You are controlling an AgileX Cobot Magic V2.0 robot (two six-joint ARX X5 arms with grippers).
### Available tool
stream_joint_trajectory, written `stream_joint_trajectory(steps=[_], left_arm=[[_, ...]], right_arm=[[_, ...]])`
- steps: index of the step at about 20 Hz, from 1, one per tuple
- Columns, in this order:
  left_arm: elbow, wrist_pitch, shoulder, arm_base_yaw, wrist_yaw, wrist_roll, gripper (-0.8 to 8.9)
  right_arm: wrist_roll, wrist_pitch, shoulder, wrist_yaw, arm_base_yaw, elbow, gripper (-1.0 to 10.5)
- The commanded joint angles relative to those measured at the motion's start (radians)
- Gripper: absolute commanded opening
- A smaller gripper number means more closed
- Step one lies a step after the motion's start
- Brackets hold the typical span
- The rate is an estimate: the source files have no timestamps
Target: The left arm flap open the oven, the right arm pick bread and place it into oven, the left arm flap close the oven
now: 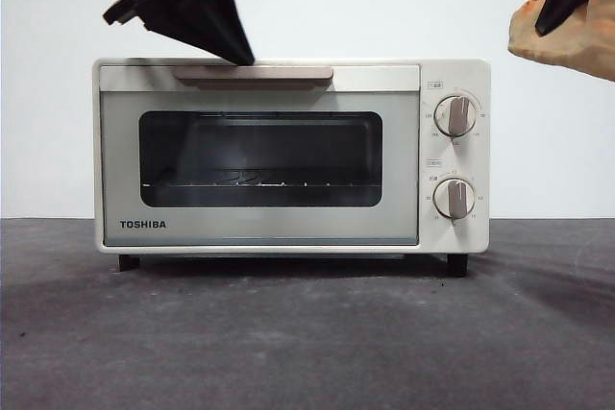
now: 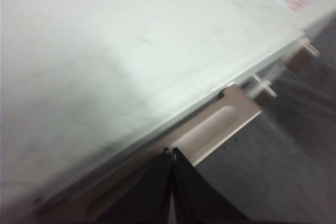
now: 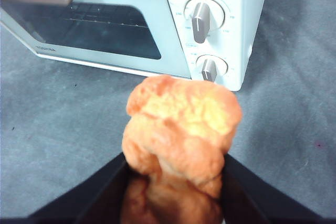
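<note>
Desk: dark grey, matte, filling the lower part of the front view; white wall behind.

Toaster oven: cream-white, boxy, TOSHIBA lettering at lower left of the door, centred in the front view on short dark feet. Door shut, flush with the body. Dark glass window, wire rack visible inside at mid height, nothing seen on it. Beige bar handle across the top of the door. Two round knobs in a column on the right panel: upper knob, lower knob, pointers roughly upright.

Left pincer: large, black, entering from the upper left of the front view, tip pointing down and right, touching the top edge of the oven just above the handle. In the left wrist view both jaws pressed together, closed on nothing, tips at the beige handle where it meets the oven's white top.

Right pincer: black tip at the upper right of the front view, well above desk level, right of the oven and apart from it. In the right wrist view jaws spread either side of the loaf, gripping it.

Bread: golden-orange, lumpy, crusty, held aloft between the right jaws; only its left end shows at the upper right edge of the front view.
</note>
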Motion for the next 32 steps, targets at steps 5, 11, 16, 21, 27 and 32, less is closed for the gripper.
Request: stream_joint_trajectory(steps=[5,11,16,21,27,32], left_arm=[[-0.005,-0.140,0.032,-0.078,0.003,0.003,0.11],[-0.005,-0.248,0.032,-0.143,0.003,-0.013,0.11],[-0.005,-0.336,0.032,-0.197,0.003,-0.034,0.11],[-0.005,-0.383,0.032,-0.235,0.003,-0.051,0.11],[-0.005,-0.396,-0.002,-0.223,-0.079,-0.050,0.11],[-0.014,-0.409,-0.165,-0.156,-0.108,-0.050,0.11]], right_arm=[[-0.014,0.005,0.003,0.003,0.007,0.020,2.2],[-0.016,0.005,0.003,0.003,0.007,0.020,2.2],[-0.016,0.005,0.003,0.003,0.007,0.020,2.2],[-0.016,0.004,0.003,0.002,0.007,0.020,2.2],[-0.011,-0.011,0.004,-0.035,0.007,0.020,2.2],[0.003,-0.006,0.045,-0.063,0.018,0.020,2.2]])
